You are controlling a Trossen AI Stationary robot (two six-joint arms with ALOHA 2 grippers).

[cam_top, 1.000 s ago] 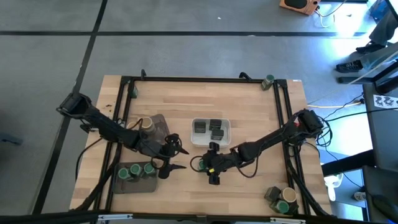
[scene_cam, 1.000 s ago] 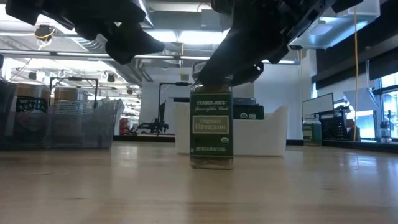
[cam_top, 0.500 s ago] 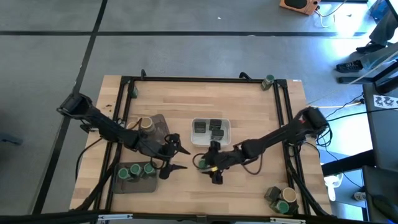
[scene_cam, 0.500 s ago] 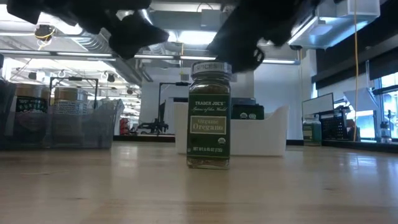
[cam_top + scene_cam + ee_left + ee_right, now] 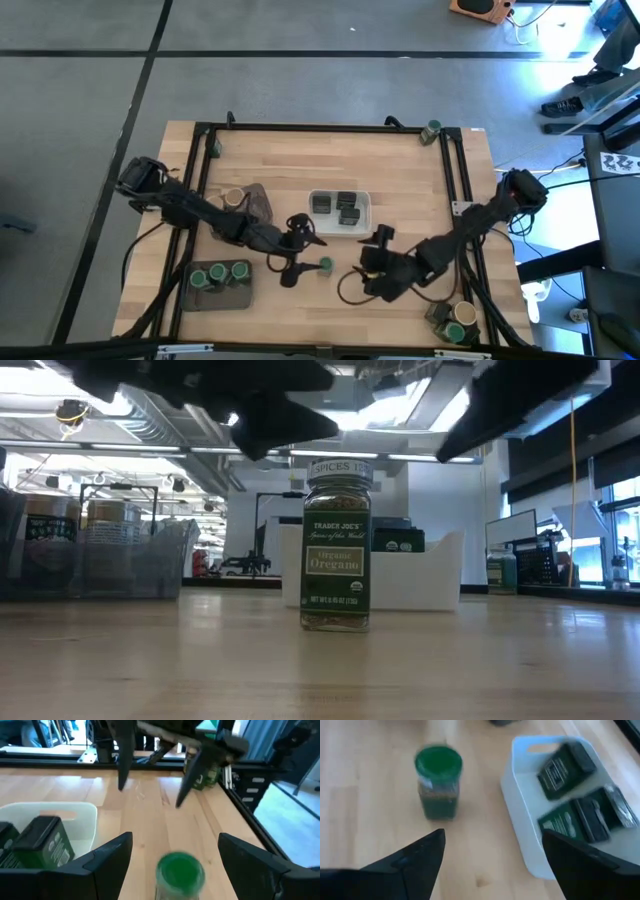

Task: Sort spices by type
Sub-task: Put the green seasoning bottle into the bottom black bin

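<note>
A green-lidded jar labelled oregano (image 5: 325, 264) (image 5: 337, 550) stands upright on its base on the bare table, near the middle. My left gripper (image 5: 299, 250) (image 5: 175, 839) is open just left of it, with the green lid (image 5: 180, 870) ahead between the spread fingers and apart from them. My right gripper (image 5: 373, 262) (image 5: 492, 834) is open to the right of the jar (image 5: 438, 785), clear of it. Three dark tins (image 5: 340, 208) lie in the white tray (image 5: 365, 225). Three green-lidded jars (image 5: 218, 272) stand in a dark grey tray at the near left.
A tan-topped jar (image 5: 233, 198) stands on a dark tray at the left. Another tan-topped jar (image 5: 460, 330) sits at the near right corner and a green-lidded jar (image 5: 432, 128) at the far right corner. A black frame (image 5: 320, 127) edges the table. Bare wood lies beyond the white tray.
My right gripper has come off the top of the oregano jar and moved up and toward the table's right. My left gripper has moved right, from beside the near-left tray up to the jar. The jar is left standing upright on the table.
</note>
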